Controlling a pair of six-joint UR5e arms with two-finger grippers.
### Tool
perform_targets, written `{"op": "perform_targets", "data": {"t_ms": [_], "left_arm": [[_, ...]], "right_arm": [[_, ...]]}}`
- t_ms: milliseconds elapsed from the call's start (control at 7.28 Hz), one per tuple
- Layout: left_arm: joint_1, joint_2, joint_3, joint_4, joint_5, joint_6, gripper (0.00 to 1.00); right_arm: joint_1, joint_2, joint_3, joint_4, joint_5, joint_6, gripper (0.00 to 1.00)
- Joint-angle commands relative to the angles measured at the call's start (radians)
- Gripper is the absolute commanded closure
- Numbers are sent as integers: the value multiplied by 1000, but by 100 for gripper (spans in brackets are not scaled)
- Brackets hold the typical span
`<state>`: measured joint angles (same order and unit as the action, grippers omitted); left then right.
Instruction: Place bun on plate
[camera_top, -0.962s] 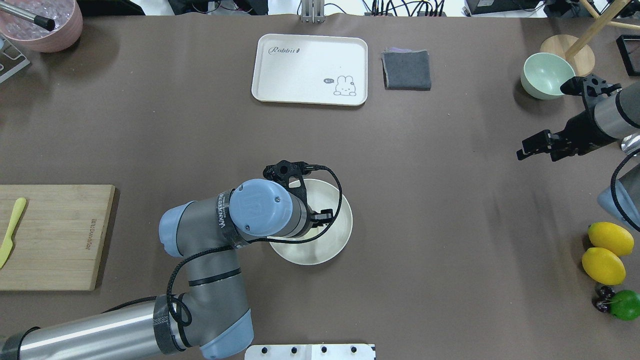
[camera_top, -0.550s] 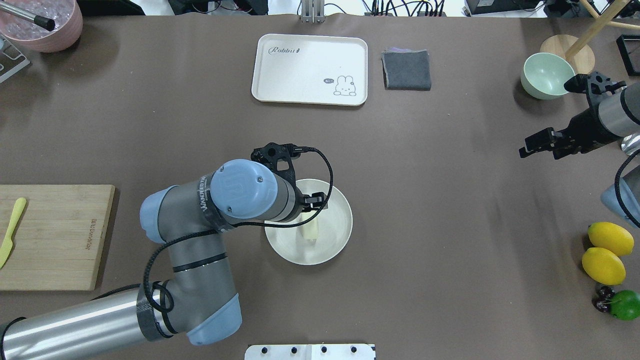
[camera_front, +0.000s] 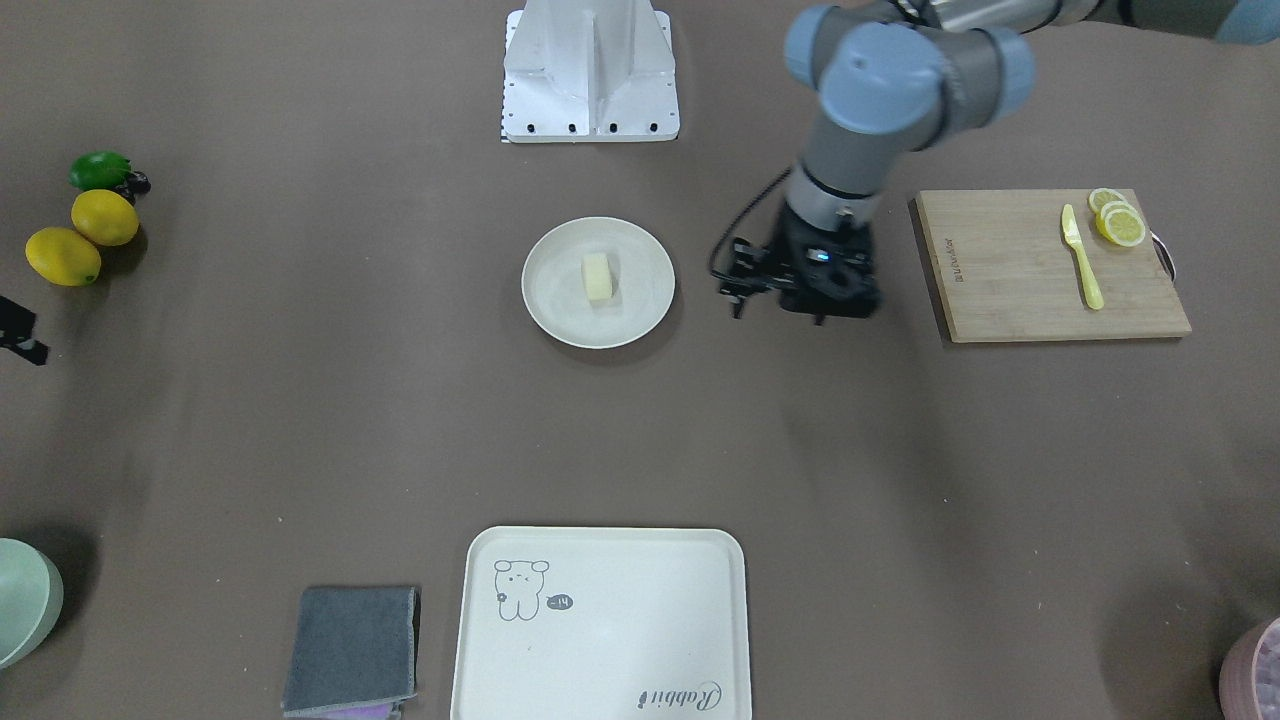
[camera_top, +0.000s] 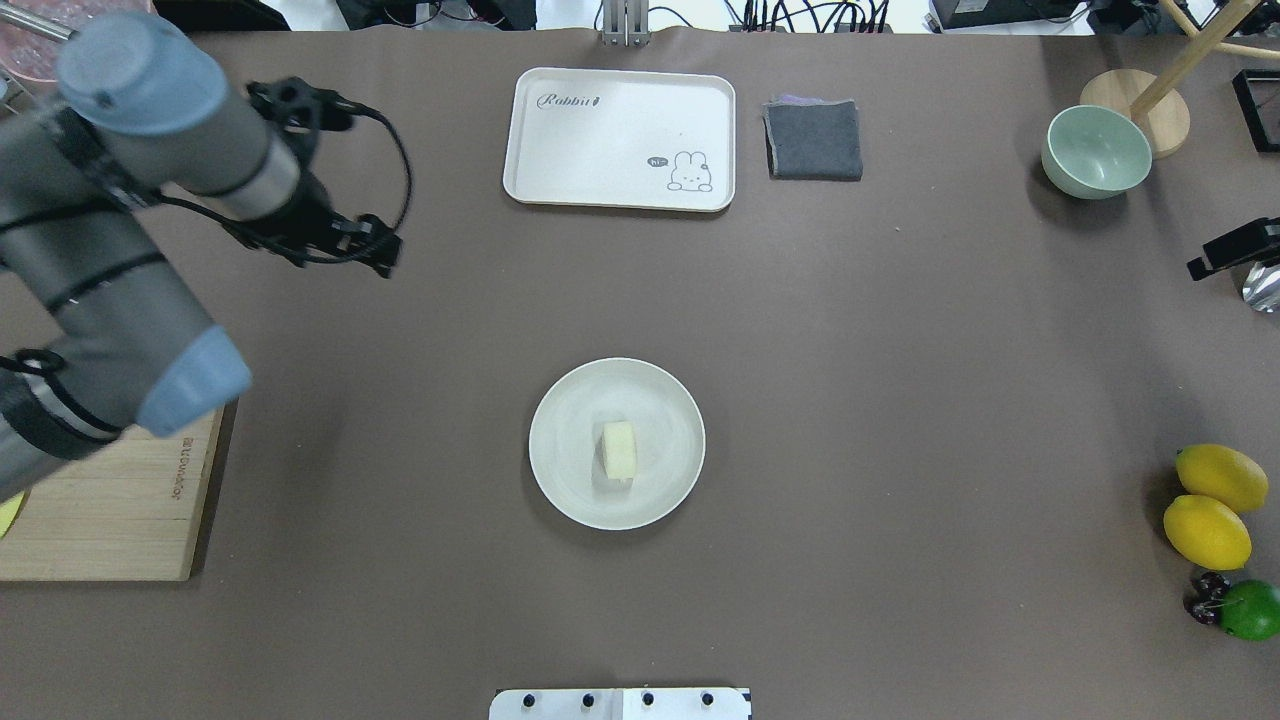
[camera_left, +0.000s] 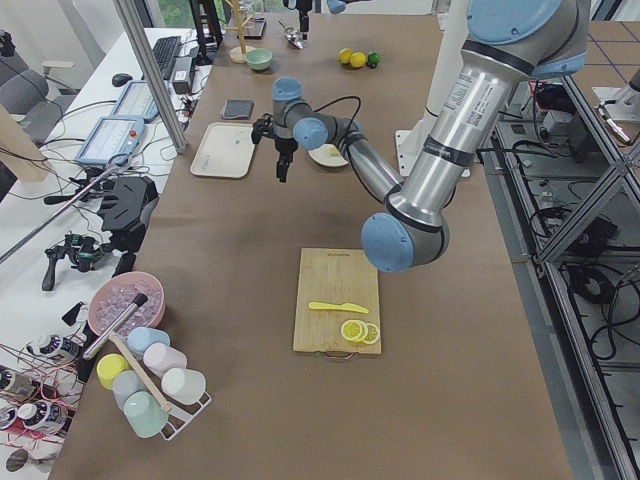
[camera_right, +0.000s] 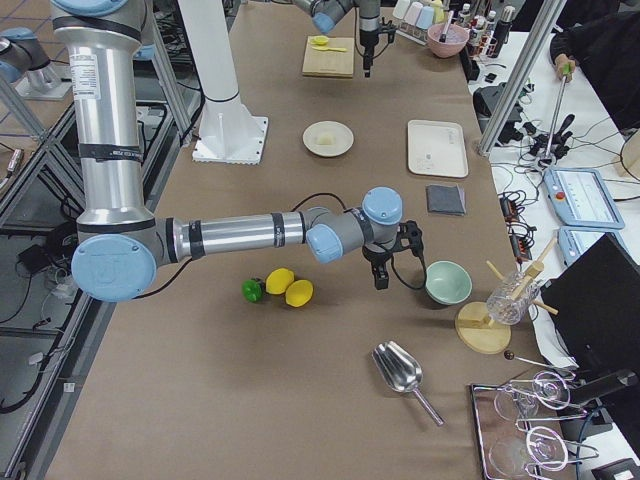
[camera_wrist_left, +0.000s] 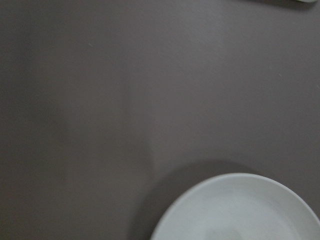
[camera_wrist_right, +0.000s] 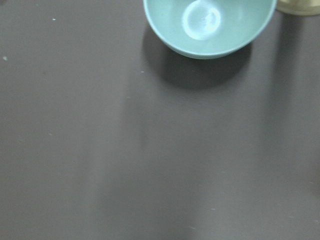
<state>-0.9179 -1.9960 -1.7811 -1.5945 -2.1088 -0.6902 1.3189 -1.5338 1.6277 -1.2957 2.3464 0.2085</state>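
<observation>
The overhead view has the left arm's elbow lying across the upper part of the wooden cutting board (camera_front: 1000, 275). The front-facing view shows that board whole, with a yellow knife (camera_front: 1081, 258) and lemon slices (camera_front: 1118, 221) on it. The left wrist view, blurred, shows only brown table cover and a curve of the plate (camera_top: 560, 440) rim low at its right. The right wrist view shows the pale green bowl (camera_wrist_right: 235, 30) at its top.

The left gripper (camera_top: 383, 255) hangs raised over bare table cover and touches nothing. Its fingers are spread. The plate lies off to this gripper's right, on the robot's side of it, and the bun (camera_top: 619, 449) rests near the plate's middle, apart from both grippers.

The right gripper (camera_top: 1225, 255) shows as a black piece at the overhead view's right edge. The bowl sits just beyond it, and its fingers are spread.
</observation>
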Motion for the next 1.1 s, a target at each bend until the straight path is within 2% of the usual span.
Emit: {"op": "perform_targets", "data": {"t_ms": [0, 137, 275, 412, 550, 962], "left_arm": [[-326, 173, 105, 11, -194, 507, 2], [-480, 221, 194, 8, -285, 749, 2], [-578, 242, 274, 13, -321, 943, 2], [-607, 334, 252, 5, -330, 966, 2], [-607, 427, 170, 1, -323, 959, 2], [-608, 437, 154, 1, -321, 933, 2]], "right_arm": [[82, 6, -12, -120, -6, -198, 0], [82, 10, -26, -117, -1, -196, 0], [82, 12, -26, -117, 1, -195, 0], [82, 4, -28, -108, -7, -198, 0], [82, 0, -26, -106, -3, -196, 0], [82, -3, -31, -106, -9, -198, 0]]}}
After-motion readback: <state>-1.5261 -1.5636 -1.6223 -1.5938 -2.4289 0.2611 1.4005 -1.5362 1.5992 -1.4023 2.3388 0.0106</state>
